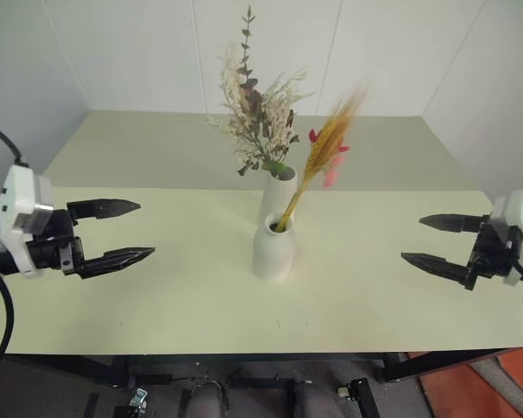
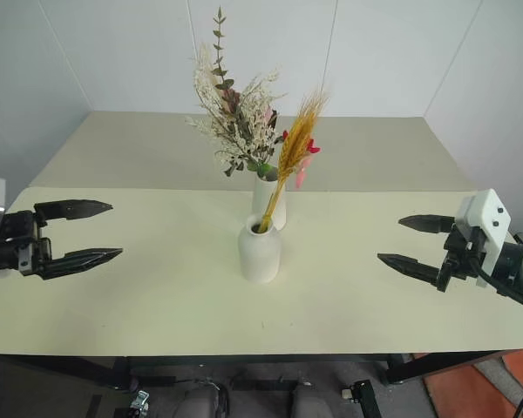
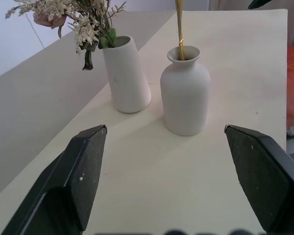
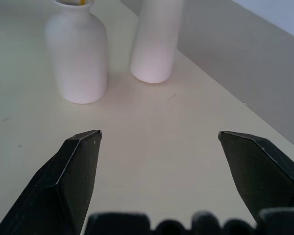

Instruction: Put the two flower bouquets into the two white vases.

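Two white vases stand together mid-table. The taller plain vase [image 1: 277,198] holds the bushy cream-beige bouquet [image 1: 257,117] with green leaves. In front of it, the shorter narrow-necked vase [image 1: 273,246] holds the slim yellow-orange bouquet [image 1: 324,152] with red-pink blooms, leaning right. My left gripper [image 1: 129,231] hovers open over the table's left side, well apart from the vases, nothing between its fingers. My right gripper [image 1: 425,239] hovers open at the right side, also empty. Both wrist views look at the two vases from a distance.
The pale cream table [image 1: 157,296] spreads wide around the vases. A greyer table surface [image 1: 139,148] continues behind, up to white walls. The front edge runs below my grippers, with dark frame bars and an orange-red floor patch [image 1: 479,383] at lower right.
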`<state>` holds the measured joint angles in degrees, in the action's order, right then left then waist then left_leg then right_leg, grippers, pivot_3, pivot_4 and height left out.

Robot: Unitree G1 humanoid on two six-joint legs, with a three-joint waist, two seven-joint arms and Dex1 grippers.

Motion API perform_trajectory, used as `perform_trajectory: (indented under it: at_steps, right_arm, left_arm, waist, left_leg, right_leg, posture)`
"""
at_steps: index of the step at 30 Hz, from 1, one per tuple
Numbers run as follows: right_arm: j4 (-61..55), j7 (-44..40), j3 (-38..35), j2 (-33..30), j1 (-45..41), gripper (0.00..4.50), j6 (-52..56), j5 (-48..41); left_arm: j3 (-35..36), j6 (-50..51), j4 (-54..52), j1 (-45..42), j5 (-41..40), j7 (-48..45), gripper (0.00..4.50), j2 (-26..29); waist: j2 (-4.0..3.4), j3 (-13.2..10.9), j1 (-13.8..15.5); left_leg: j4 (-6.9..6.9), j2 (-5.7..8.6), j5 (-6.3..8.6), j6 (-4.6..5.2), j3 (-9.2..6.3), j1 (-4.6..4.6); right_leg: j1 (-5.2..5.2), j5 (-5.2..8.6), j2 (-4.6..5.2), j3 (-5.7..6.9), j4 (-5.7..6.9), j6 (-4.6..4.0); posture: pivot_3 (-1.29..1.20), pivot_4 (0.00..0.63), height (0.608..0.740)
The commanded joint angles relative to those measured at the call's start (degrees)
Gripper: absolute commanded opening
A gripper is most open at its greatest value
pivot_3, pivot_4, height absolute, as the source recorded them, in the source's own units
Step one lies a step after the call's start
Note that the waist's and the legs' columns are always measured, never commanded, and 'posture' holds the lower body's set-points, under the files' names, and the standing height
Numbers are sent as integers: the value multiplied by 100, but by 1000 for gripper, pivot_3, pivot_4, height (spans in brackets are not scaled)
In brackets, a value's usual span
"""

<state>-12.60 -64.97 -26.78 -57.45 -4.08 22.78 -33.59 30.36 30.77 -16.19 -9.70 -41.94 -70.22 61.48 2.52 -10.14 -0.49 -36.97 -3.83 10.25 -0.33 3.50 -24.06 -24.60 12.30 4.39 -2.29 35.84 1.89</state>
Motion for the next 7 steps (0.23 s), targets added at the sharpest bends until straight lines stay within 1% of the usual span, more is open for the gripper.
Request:
perform_trajectory:
  at_steps: [1, 4, 7]
  right_arm:
    - [-503, 133, -428, -18, 80, 4500, 158, -254]
    - [-604, 204, -481, -46, 59, 4500, 283, -356]
    - [-513, 137, -423, -15, 65, 4500, 157, -290]
  left_arm:
    - [197, 24, 107, -171, -108, -118, 4174, 232]
    - [233, 125, 71, -218, -233, -183, 4174, 306]
    - [281, 171, -55, -67, -227, -173, 4174, 298]
  waist:
    - [0, 0, -19]
    - [0, 0, -51]
    - [0, 0, -43]
  left_leg:
    - [0, 0, 0, 0, 0, 0]
    - [0, -1, 0, 0, 2, 3]
    - [0, -1, 0, 0, 1, 4]
  right_leg:
    - [0, 0, 0, 0, 0, 0]
    - [0, 0, -1, -2, 1, 0]
    - [0, 0, 0, -2, 1, 0]
  posture:
    - [0, 150, 740]
    - [0, 150, 740]
    - [0, 150, 740]
